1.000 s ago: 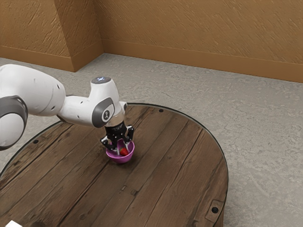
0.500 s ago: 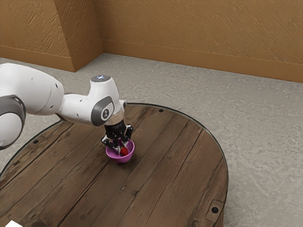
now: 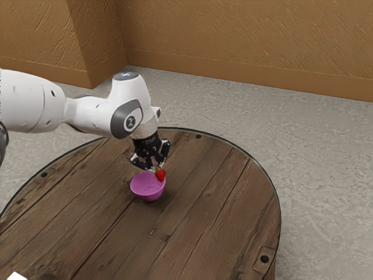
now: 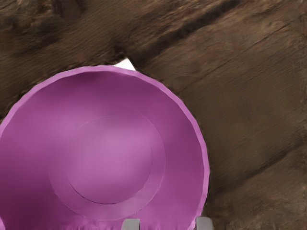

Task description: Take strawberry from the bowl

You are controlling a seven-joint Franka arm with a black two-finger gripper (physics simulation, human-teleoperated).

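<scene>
Strawberry: lifted since the earlier frame, from inside the bowl to above its rim; now left of centre in the exterior view, at the fingertips, bright red. Its lower end overlaps the rim from this angle, and whether they touch cannot be told.
Gripper: black, pointing down, raised along with the fruit; its 2 fingers are closed around the strawberry.
Bowl: pink-purple, upright, in the same spot as before, just beneath the gripper. Seen from above in the wrist view, its round inner base is visible, with 1 grey fingertip over the inside and the other at the rim.
Arm: white with grey trim, reaching in from the exterior view's upper left.
Table: round, dark wooden planks, 3 dark studs near the edge, filling the lower left and centre.
White object: partly cut off, lower left corner.
Floor: mottled grey, at the right.
Wall: textured orange-brown, across the top.
</scene>
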